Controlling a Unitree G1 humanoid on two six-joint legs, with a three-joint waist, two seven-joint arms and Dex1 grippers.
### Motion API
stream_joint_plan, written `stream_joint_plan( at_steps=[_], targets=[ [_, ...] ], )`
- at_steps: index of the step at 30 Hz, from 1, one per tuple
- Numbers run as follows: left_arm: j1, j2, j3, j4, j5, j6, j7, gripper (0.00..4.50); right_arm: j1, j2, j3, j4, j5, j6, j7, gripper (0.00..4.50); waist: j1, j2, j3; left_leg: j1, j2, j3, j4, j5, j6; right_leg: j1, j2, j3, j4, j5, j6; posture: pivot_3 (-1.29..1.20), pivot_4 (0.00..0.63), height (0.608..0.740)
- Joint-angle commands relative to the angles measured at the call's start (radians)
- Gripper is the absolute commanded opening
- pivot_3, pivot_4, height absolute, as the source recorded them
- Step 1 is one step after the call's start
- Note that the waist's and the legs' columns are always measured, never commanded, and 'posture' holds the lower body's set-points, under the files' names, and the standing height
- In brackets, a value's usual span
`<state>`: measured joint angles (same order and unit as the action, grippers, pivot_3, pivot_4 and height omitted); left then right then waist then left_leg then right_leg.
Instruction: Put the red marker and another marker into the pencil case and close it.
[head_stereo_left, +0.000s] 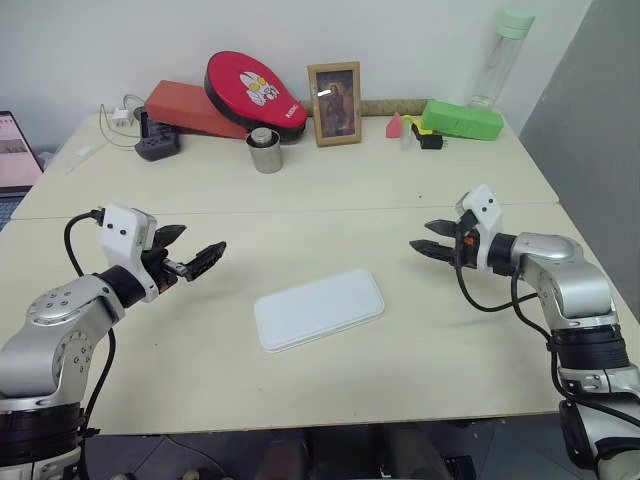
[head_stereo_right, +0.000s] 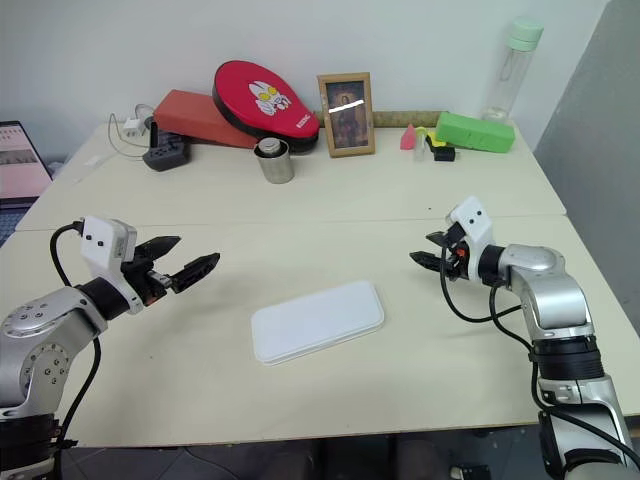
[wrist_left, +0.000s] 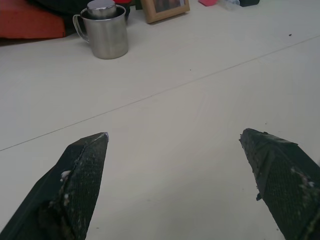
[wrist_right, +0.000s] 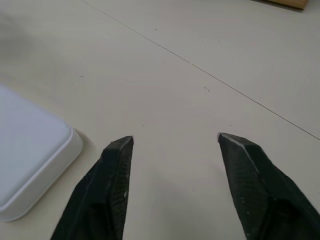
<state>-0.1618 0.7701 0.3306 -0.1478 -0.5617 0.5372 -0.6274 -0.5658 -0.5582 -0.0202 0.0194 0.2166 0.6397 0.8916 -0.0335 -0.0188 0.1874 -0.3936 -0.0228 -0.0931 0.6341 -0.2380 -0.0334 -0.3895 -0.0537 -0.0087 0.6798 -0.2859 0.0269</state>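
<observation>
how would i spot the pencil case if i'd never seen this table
Start at the big cream table and look at its near half, midway between the left gripper and the right gripper. The pencil case lies flat there, lid shut, slightly askew. It is plain white with rounded corners, alone, unlike the bright green box at the far edge.

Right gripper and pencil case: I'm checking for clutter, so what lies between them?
Bare tabletop. The head views show nothing between the right gripper and the closed pencil case; the right wrist view agrees.
</observation>
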Motion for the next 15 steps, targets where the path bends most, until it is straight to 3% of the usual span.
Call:
stream_joint_plan(
  at_steps=[1,4,15],
  targets=[
    [-0.002,-0.003,0.016,-0.002,0.022,-0.034,-0.013,4.50,0.009,-0.005,-0.030,-0.062,0.039,0.005,-0.019,4.04,0.002,0.000,0.000,0.000,0.000,0.000,0.000,0.000,0.000,0.000,0.000,0.000,0.000,0.000,0.000,0.00,0.150,0.740],
    [-0.010,-0.016,0.027,0.009,0.024,-0.034,-0.007,4.50,0.005,-0.006,-0.018,-0.057,0.041,0.003,-0.032,4.49,0.004,0.000,0.000,0.000,-0.001,0.000,0.000,0.000,0.000,0.000,0.000,0.000,0.000,0.000,0.000,0.00,0.150,0.740],
    [-0.050,-0.041,0.013,0.054,0.036,-0.045,-0.022,4.50,0.039,-0.041,-0.022,-0.090,0.078,0.010,-0.033,4.49,0.003,0.000,0.000,0.000,-0.001,0.000,0.000,0.000,0.000,0.000,0.000,0.000,0.000,0.000,0.000,0.00,0.150,0.740]
  ],
)
